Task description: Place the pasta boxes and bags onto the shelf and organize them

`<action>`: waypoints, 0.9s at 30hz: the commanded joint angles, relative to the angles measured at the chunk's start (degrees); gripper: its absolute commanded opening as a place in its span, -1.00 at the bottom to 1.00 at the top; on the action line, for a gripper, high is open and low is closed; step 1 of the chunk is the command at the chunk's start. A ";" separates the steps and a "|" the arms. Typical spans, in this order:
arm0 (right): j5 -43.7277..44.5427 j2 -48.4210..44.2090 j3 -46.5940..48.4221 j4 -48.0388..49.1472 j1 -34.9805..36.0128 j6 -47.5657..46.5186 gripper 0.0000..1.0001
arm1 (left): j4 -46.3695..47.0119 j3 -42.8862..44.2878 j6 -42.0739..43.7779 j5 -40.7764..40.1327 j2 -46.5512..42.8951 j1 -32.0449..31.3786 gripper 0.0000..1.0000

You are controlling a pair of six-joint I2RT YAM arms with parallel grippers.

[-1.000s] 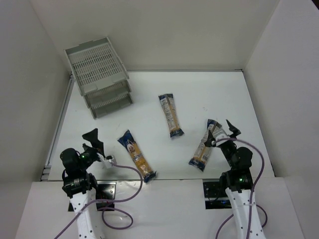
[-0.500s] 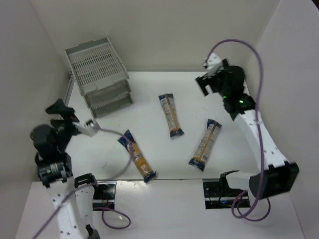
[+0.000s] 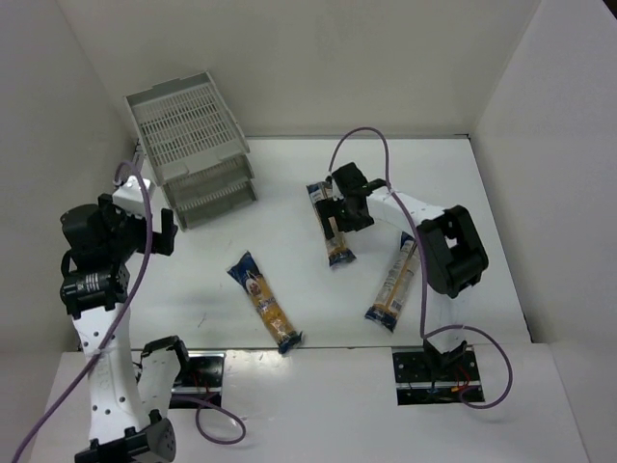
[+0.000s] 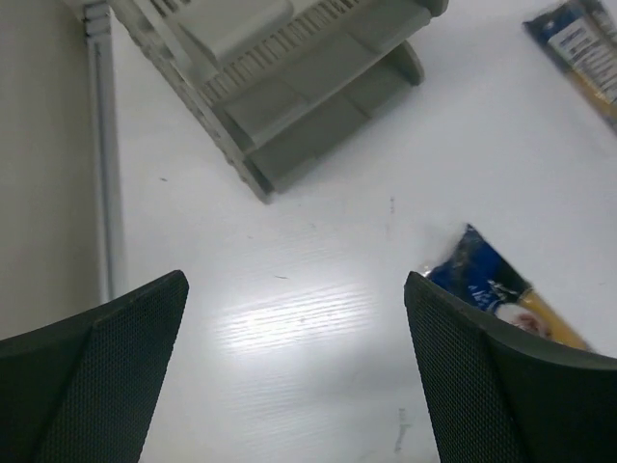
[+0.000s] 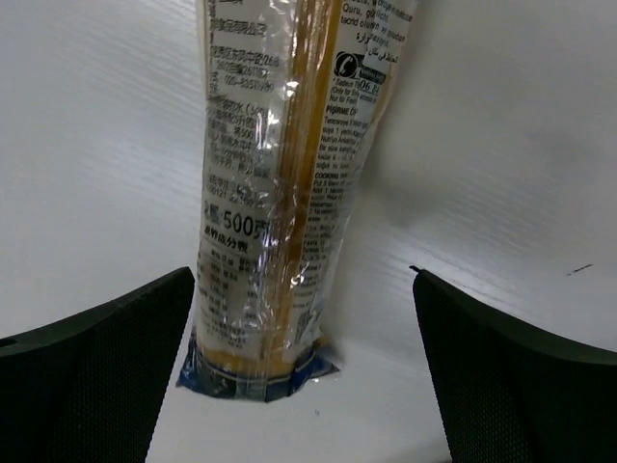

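The right gripper (image 5: 301,289) is hovering with fingers spread wide over the middle pasta packet (image 5: 275,193) (lying flat on the table (image 3: 280,207), not gripped). The left gripper (image 4: 294,289) is also gaping wide near the shelf (image 3: 193,145), which is standing at the table's far-left corner.

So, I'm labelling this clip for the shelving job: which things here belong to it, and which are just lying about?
Job:
left pasta packet
middle pasta packet
right pasta packet
grey shelf

Not part of it:
table-edge rail
white table
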 commanded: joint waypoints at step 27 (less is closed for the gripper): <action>4.68 4.18 10.09 3.07 5.89 1.33 -1.00 | 2.82 -5.54 -9.07 -4.11 -11.16 7.89 1.00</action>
